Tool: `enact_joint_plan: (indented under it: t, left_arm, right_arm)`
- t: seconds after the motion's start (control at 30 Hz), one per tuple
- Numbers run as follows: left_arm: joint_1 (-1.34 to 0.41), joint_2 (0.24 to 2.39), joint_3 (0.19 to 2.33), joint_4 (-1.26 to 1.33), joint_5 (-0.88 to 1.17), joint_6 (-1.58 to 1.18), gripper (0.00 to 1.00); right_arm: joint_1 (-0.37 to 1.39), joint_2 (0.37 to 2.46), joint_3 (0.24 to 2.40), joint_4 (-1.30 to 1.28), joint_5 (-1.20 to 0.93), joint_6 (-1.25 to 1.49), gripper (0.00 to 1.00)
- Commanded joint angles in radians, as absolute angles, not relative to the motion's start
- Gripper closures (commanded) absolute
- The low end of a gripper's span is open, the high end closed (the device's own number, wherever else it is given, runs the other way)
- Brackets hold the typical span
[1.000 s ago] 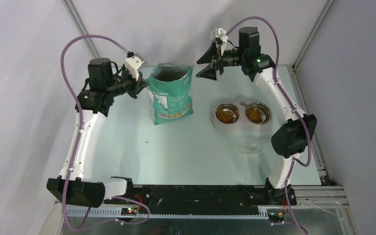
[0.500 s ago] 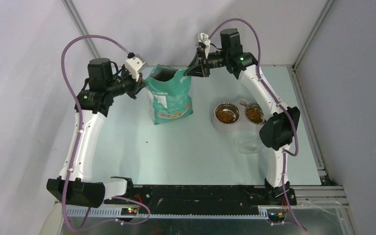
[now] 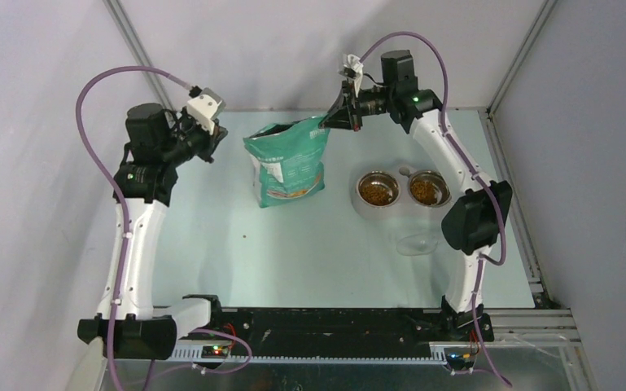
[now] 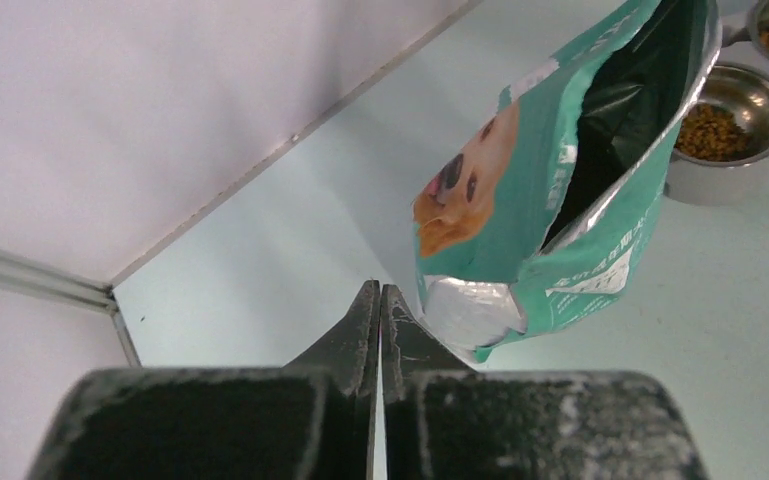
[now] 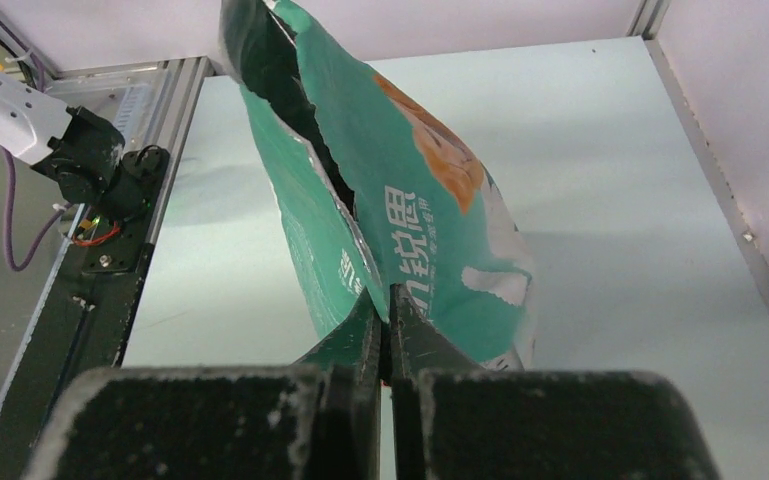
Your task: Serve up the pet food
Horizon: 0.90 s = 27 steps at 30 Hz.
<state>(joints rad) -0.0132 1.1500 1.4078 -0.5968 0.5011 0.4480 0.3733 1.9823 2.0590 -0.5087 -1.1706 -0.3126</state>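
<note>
Jaws: right gripper (image 5: 382,300) pinched shut on the top corner of the bag (image 3: 286,163); left gripper (image 4: 378,292) pressed together, holding nothing.
A second ago I had the right fingers spread wide beside the bag. They have since swung in and closed on its rim. The left gripper has backed off leftward, clear of the bag. The pet food (image 3: 377,191) sits in both steel bowls (image 3: 360,182), right of the bag.

My jaws are pinched together on the rim of the teal bag (image 5: 410,230), which stands tilted over the pale worktop (image 5: 610,150), its dark mouth gaping at upper left.
</note>
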Motion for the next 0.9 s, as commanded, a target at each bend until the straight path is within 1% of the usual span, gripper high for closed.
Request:
enact_joint_plan:
  t: [0.0, 0.03, 0.07, 0.1, 0.17, 0.3, 0.43, 0.5, 0.53, 0.6, 0.7, 0.87]
  left_arm:
    - [-0.039, 1.172, 1.453, -0.593, 0.588, 0.406, 0.94]
    - [-0.048, 1.179, 1.469, -0.613, 0.620, 0.418, 0.73]
    - [-0.063, 1.188, 1.497, -0.653, 0.633, 0.437, 0.60]
    - [-0.072, 1.191, 1.511, -0.671, 0.656, 0.444, 0.42]
    - [-0.101, 1.194, 1.545, -0.721, 0.666, 0.477, 0.28]
    - [-0.135, 1.217, 1.638, -0.855, 0.640, 0.561, 0.21]
    - [-0.136, 1.284, 1.809, -1.138, 0.598, 0.705, 0.19]
    - [-0.136, 1.301, 1.843, -1.229, 0.592, 0.765, 0.19]
    - [-0.137, 1.301, 1.838, -1.232, 0.593, 0.768, 0.18]
    - [-0.141, 1.286, 1.791, -1.160, 0.592, 0.704, 0.17]
    - [-0.172, 1.254, 1.666, -0.934, 0.566, 0.620, 0.14]
    - [-0.239, 1.293, 1.594, -0.738, 0.524, 0.564, 0.13]
  right_arm:
    - [0.393, 1.849, 2.057, -0.484, -1.167, -0.305, 1.00]
    - [0.406, 1.847, 2.051, -0.486, -1.166, -0.303, 1.00]
    - [0.412, 1.842, 2.041, -0.485, -1.165, -0.300, 1.00]
    - [0.423, 1.839, 2.035, -0.486, -1.164, -0.300, 1.00]
    - [0.434, 1.830, 2.019, -0.485, -1.161, -0.303, 1.00]
    - [0.438, 1.823, 2.001, -0.474, -1.147, -0.288, 1.00]
    - [0.435, 1.816, 2.001, -0.473, -1.136, -0.288, 1.00]
    - [0.429, 1.815, 2.004, -0.471, -1.132, -0.288, 1.00]
    - [0.425, 1.816, 2.005, -0.471, -1.133, -0.288, 1.00]
    - [0.420, 1.818, 2.010, -0.471, -1.134, -0.287, 1.00]
    - [0.419, 1.823, 2.020, -0.471, -1.136, -0.283, 1.00]
    - [0.418, 1.827, 2.028, -0.456, -1.141, -0.266, 1.00]
